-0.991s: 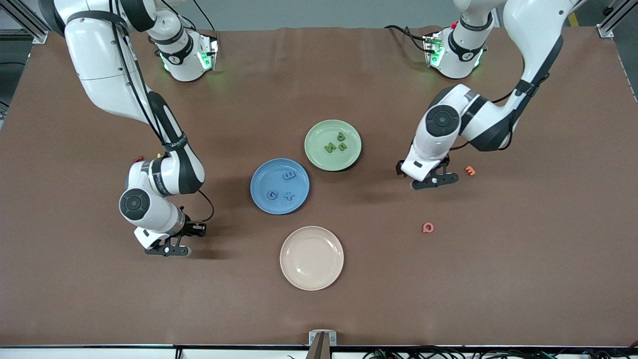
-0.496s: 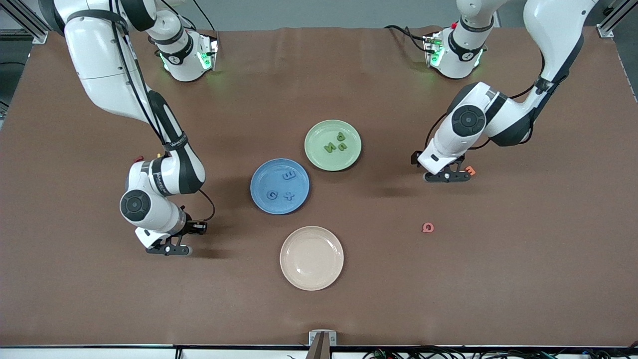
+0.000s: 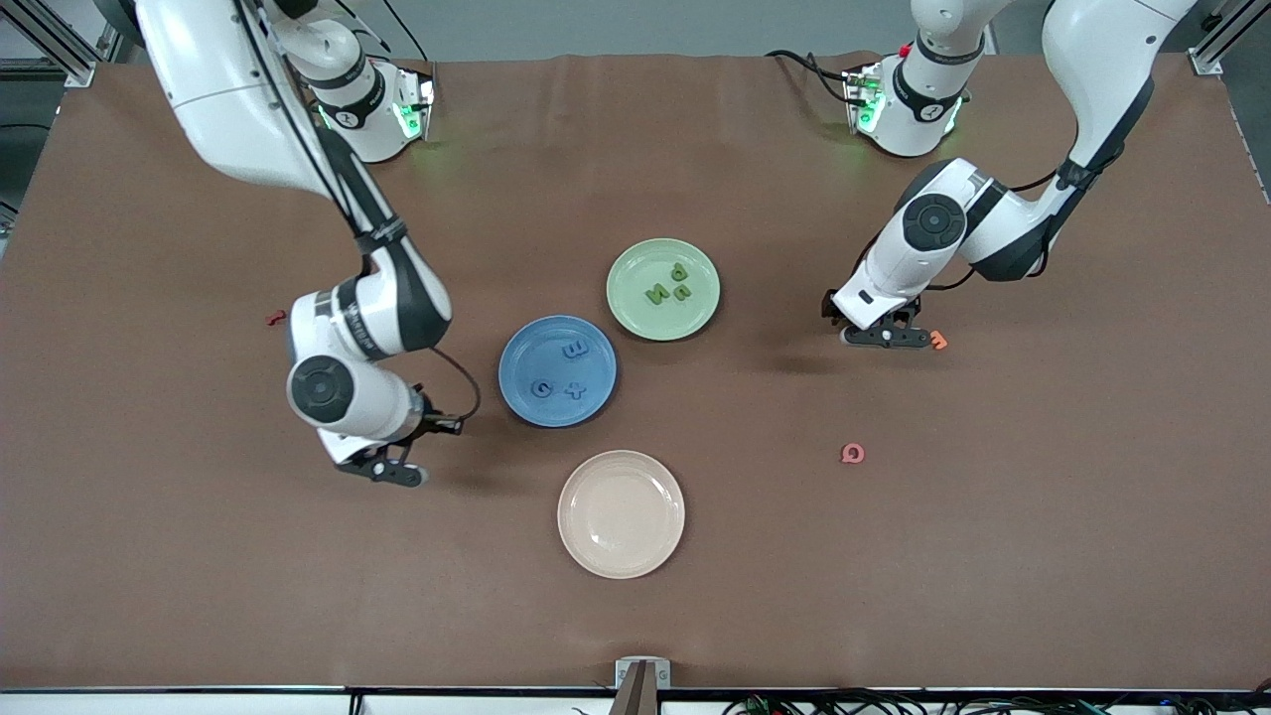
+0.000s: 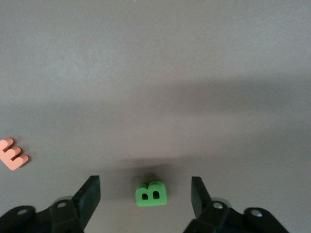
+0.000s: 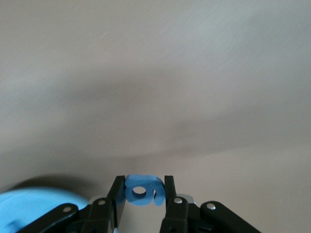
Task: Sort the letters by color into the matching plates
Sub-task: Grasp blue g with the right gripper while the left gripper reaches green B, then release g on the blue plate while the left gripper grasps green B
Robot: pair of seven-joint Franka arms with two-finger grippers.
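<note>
So the brown desk (image 3: 894, 596) fills pretty much the whole front view, both arms reaching out over it. Three plates sit bunched in the middle: the cream plate (image 3: 621, 541) is nearest the front camera, the blue plate (image 3: 526, 348) is farther from it and a bit toward the right arm's end, and the green plate (image 3: 635, 308) is the farthest of the three, its rim almost touching the blue one.

The right tool (image 3: 395, 474) hangs just above the desk between the blue plate and the right arm's end, and its fingers are clamped on a blue letter (image 5: 141, 190). The left tool (image 3: 887, 338) is down low at the left arm's end with its fingers apart, and a green letter B (image 4: 151, 193) lies flat on the desk between them, not touched by either finger.

Already sorted: three blue letters (image 3: 573, 351) in the blue plate, three green letters (image 3: 675, 283) in the green one.

Strays: an orange letter E (image 3: 937, 341) just beside the left tool, a pink letter (image 3: 852, 454) nearer the front camera than that, and a tiny red piece (image 3: 276, 319) toward the right arm's end.
</note>
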